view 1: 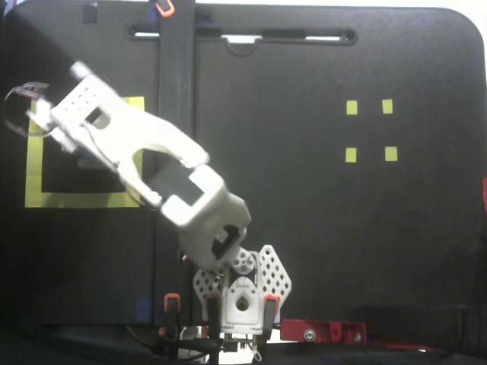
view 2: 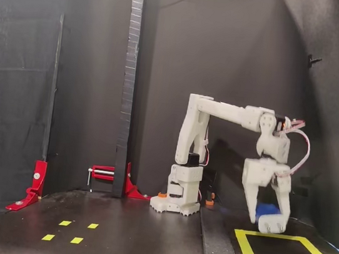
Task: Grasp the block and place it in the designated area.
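With the jaws pinching the block (view 2: 266, 211), lower your gripper (view 2: 268, 223) squarely inside the yellow frame (view 2: 247, 246) before releasing

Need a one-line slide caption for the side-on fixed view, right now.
White arm's tool holds the blue block just above the back edge of the yellow tape frame.

Side fixed view: block (view 2: 265, 210) sits between the fingers (view 2: 273, 222), above the designated area (view 2: 250, 251) far edge on the tabletop (view 2: 141, 237). Four markers (view 2: 70, 231) lie well left of the fingers.
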Controlling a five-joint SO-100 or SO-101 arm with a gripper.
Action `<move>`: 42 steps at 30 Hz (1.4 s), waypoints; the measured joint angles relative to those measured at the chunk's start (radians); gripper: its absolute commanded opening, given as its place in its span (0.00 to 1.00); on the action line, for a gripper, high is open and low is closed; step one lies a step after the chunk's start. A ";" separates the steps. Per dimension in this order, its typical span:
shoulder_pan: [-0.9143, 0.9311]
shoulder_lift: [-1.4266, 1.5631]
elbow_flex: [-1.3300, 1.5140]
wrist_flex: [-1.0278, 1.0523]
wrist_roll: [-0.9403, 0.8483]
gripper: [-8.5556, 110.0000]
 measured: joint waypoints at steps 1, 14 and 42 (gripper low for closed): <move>-0.002 -0.015 0.000 -0.005 0.000 0.20; -0.002 -0.129 -0.018 -0.048 0.003 0.20; 0.003 -0.127 -0.021 -0.041 -0.020 0.54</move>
